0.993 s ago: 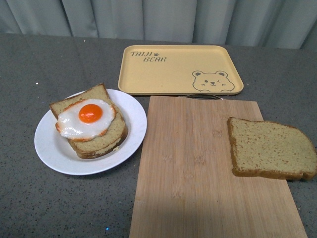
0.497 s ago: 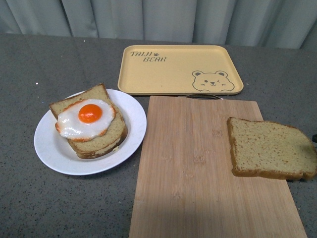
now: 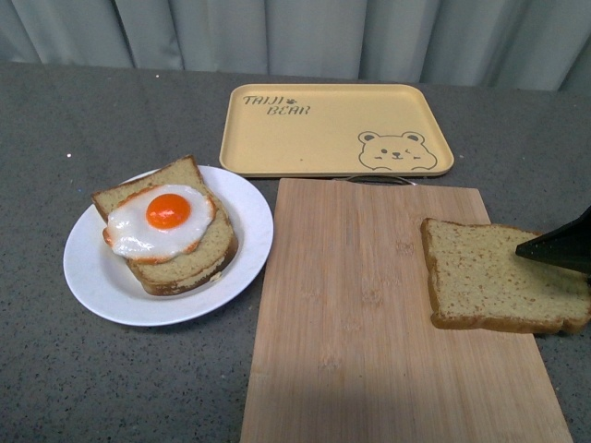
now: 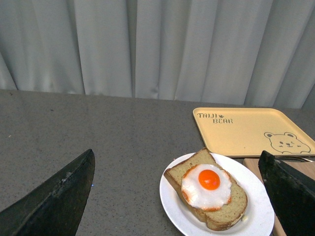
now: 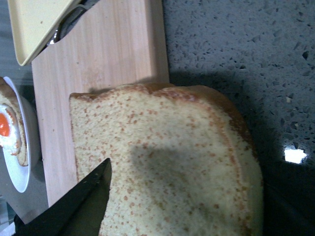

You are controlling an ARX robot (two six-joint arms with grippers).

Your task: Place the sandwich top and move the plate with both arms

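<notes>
Right gripper [image 3: 554, 249] shows in the front view only as a black pointed wedge reaching in from the right edge over the sandwich top [image 3: 503, 277]. The wrist view catches a single finger [image 5: 74, 206], so I cannot tell how far its jaws stand apart, and nothing is seen held. Its shadow falls on the crumb a little apart from the tip.

The sandwich top lies flat at the right side of a wooden cutting board [image 3: 369, 305], with its far crust hanging past the board's edge over the grey speckled table [image 3: 92, 388]. It is a large tan slice, porous and flecked, with a darker rounded crust.

Left of the board, just beside it, sits the plate [image 3: 92, 286], round, white and glossy. It carries stacked bread slices [image 3: 199, 249] topped with a fried egg [image 3: 166, 217] (orange yolk, shiny white). Behind the board lies a yellow rectangular tray [image 3: 323, 129] printed with a bear face. Pale pleated curtains [image 3: 277, 32] close the background.

The left gripper [image 4: 176, 154] hangs wide open and empty above the table, well short of the plate.
</notes>
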